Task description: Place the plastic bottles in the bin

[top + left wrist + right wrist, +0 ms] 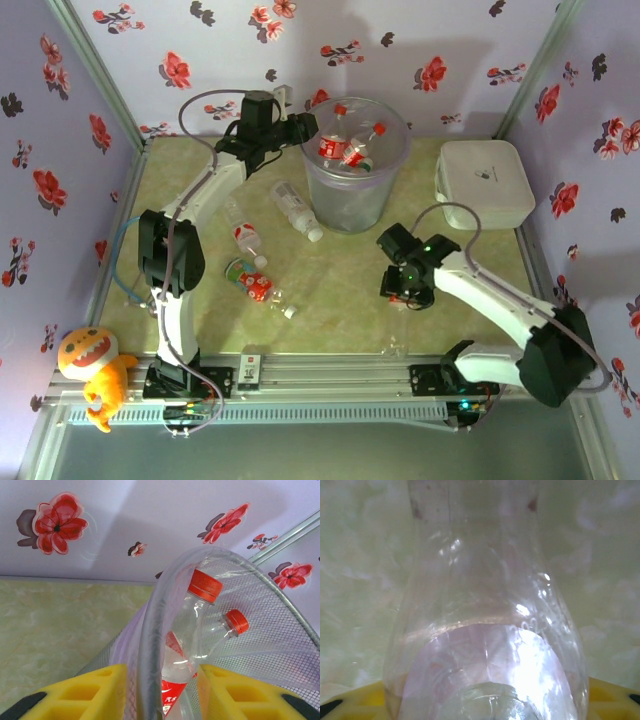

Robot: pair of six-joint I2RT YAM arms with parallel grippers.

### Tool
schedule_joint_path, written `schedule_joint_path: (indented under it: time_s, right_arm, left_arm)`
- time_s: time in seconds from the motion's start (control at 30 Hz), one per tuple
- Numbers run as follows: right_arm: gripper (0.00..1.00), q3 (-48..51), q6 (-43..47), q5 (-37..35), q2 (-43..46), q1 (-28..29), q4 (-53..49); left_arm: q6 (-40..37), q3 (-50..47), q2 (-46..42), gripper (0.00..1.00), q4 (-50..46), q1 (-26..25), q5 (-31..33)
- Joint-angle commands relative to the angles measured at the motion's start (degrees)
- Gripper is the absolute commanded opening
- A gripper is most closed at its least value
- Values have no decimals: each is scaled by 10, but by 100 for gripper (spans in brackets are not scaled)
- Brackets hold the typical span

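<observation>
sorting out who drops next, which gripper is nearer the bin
Left. The left gripper is at the bin, by its left rim; the right gripper is apart from it, down at a clear bottle on the table.

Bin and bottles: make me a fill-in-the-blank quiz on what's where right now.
The two bottles in the bin have ___ caps.
In the top view, the white box sits on the bin's ___ side.
The left hand is open at the bin's ___.
Missing words: red; right; rim.
</observation>
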State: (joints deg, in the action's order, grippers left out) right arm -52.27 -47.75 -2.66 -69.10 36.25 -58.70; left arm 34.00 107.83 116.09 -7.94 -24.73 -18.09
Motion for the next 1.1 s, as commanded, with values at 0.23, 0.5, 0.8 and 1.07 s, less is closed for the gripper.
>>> schedule_joint_path:
  time_s: [0.23, 0.5, 0.8, 1.07]
  right_arm:
    - [56, -238, 145, -113, 46, -111, -96]
    - [55, -475, 285, -121, -51, -154, -16]
    - [56, -692, 366, -51, -225, -166, 110]
    - [54, -799, 353, 35, -350, -147, 182]
  left_arm:
    - [-2, 5, -3, 42, 0, 5, -14]
    - [-12, 25, 3, 42, -28, 4, -14]
    - [-10, 40, 8, 42, -41, 3, -14]
    - [-6, 46, 13, 42, -43, 3, -14]
